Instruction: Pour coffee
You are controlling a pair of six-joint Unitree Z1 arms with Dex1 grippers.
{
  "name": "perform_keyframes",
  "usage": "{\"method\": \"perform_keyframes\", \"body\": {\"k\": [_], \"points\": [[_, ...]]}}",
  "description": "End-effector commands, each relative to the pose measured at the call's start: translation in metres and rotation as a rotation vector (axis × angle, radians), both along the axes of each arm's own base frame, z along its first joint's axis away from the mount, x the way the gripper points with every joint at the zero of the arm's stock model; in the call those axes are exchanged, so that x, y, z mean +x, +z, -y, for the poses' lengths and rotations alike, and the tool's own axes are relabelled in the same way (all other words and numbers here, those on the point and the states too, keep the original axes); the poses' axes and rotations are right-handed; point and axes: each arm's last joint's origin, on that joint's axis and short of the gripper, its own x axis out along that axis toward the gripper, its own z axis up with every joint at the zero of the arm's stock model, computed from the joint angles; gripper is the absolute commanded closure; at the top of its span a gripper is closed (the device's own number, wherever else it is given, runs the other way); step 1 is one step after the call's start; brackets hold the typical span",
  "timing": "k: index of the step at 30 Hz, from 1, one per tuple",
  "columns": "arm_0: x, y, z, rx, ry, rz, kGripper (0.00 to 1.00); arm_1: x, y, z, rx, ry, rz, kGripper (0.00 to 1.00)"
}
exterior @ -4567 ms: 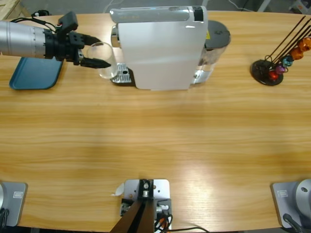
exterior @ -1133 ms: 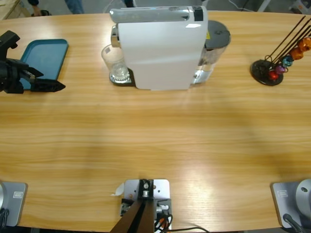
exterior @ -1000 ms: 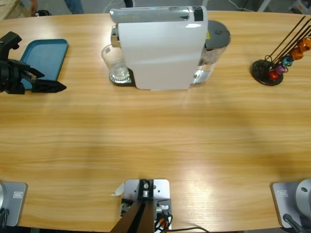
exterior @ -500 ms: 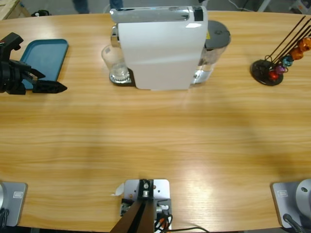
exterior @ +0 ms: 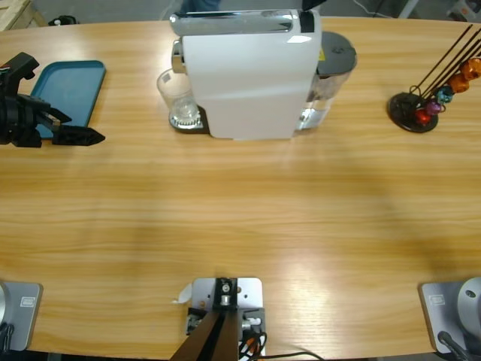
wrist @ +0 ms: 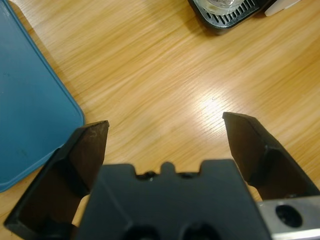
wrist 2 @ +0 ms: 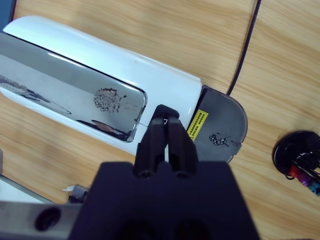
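Observation:
A clear glass (exterior: 176, 96) stands upright on the black drip tray (exterior: 188, 120) at the left end of the white coffee machine (exterior: 248, 75). My left gripper (exterior: 84, 128) hovers open near the table's left edge, well apart from the glass, with nothing between its jaws. In the left wrist view the open left gripper (wrist: 167, 130) looks down on bare wood, and the drip tray with the glass (wrist: 222, 6) sits at the top edge. My right gripper (wrist 2: 167, 114) is shut and hangs above the coffee machine's (wrist 2: 100, 85) chrome top, holding nothing.
A blue tray (exterior: 71, 90) lies flat beside the left gripper and fills the left side of the left wrist view as the blue tray (wrist: 30, 105). A black capsule stand (exterior: 421, 101) with coloured capsules sits at the far right. The grey water tank (exterior: 334, 56) is at the machine's right end.
Earlier my left gripper held the glass at the machine. The glass now stands on the drip tray and the gripper has drawn back left, open. It barely moved over the last second.

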Motion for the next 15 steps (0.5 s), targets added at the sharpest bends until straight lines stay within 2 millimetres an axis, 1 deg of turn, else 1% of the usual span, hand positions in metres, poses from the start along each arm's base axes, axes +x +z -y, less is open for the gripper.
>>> {"method": "perform_keyframes", "body": {"k": [1,4,6,7,8,10,12,15], "points": [[0.000,-0.014,0.001,0.029,0.001,-0.058,0.013,0.015,-0.030,-0.008,-0.030,-0.007,-0.094,1.000],[0.000,-0.014,0.001,0.030,0.001,-0.060,0.013,0.016,-0.032,-0.009,-0.032,-0.004,-0.100,1.000],[0.000,-0.014,0.001,0.030,0.001,-0.060,0.013,0.015,-0.029,-0.008,-0.031,-0.004,-0.086,1.000],[0.000,-0.014,0.002,0.030,0.001,-0.059,0.013,0.014,-0.024,-0.006,-0.031,-0.006,-0.067,1.000],[0.000,-0.014,0.002,0.028,0.000,-0.059,0.013,0.010,-0.015,-0.003,-0.035,-0.013,-0.033,1.000],[0.000,-0.011,0.002,0.023,-0.003,-0.048,0.013,-0.005,0.016,0.005,-0.040,-0.027,0.082,1.000],[-0.002,-0.008,0.003,0.018,-0.007,-0.036,0.013,-0.020,0.040,0.012,-0.023,-0.033,0.159,1.000],[-0.009,-0.005,0.004,0.011,-0.020,-0.025,0.018,-0.047,0.069,0.022,-0.010,-0.034,0.249,1.000]]}}
